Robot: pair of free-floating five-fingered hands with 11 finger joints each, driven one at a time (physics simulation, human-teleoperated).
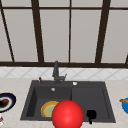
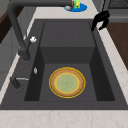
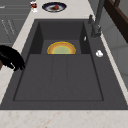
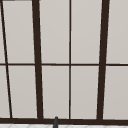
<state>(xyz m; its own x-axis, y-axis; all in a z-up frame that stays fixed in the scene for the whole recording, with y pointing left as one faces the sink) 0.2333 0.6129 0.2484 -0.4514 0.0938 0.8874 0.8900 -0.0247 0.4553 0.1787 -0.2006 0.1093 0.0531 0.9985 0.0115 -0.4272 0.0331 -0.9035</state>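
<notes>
Front view: a black hand hovers over the front rim of the dark sink, fingers curled, grasping nothing; a red ball partly covers the yellow plate. Left side view: the plate lies flat in the basin, apart from the hand. Right side view: a dark plate sits on the table.
</notes>
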